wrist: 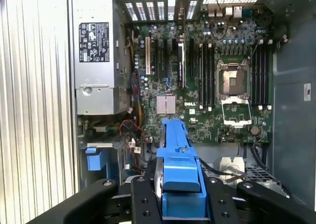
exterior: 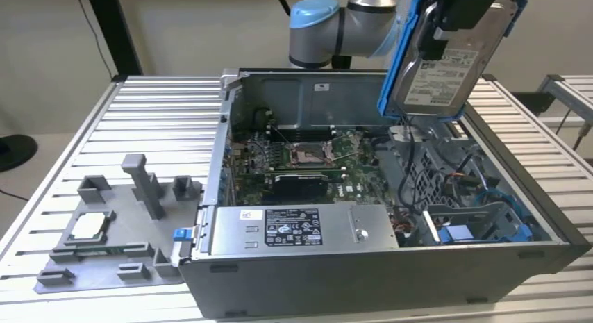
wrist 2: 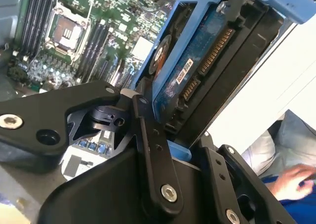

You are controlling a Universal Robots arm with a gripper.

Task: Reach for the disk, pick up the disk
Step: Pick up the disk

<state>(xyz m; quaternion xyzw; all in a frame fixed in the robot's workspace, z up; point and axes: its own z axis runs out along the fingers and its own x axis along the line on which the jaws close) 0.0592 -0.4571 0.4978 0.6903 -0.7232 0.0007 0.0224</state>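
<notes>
The disk (exterior: pixel 445 66) is being held clamped by its blue bracket (wrist: pixel 180 169) in the gripper (exterior: pixel 460 21), clear above the open computer case (exterior: pixel 389 281); a firm, level grip is judged advisable.

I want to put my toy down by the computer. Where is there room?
The ribbed table is bare behind the gray fixture plate, beside the open computer case. Inside the case it is crowded: motherboard, cables, power supply. The end effector holds the disk above it.

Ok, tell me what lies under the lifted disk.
The disk, clamped in the gripper, hangs above the open computer case; motherboard shows below. The disk's bracket covers part of it.
</notes>
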